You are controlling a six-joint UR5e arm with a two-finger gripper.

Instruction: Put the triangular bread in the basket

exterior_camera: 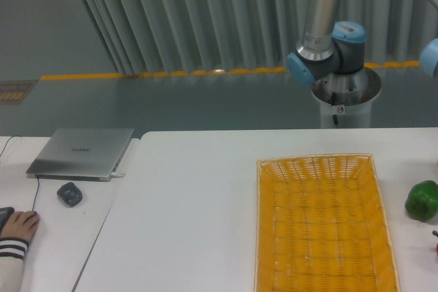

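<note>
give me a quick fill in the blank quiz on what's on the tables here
1. The yellow-orange basket on the white table has ____ inside it.
2. The green pepper lies to the ____ of the basket in the picture.
3. The closed laptop lies on the ____ table.
4. The small dark mouse sits just in front of the ____.

Missing words: nothing; right; left; laptop

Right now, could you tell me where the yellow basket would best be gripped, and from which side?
Probably the basket by its far short wall, pinched across the rim from above. The sides are low and flared, so the thin rim is all a two-finger tool could span, and that end lies nearest the arm's base. The tool is out of view.
</note>
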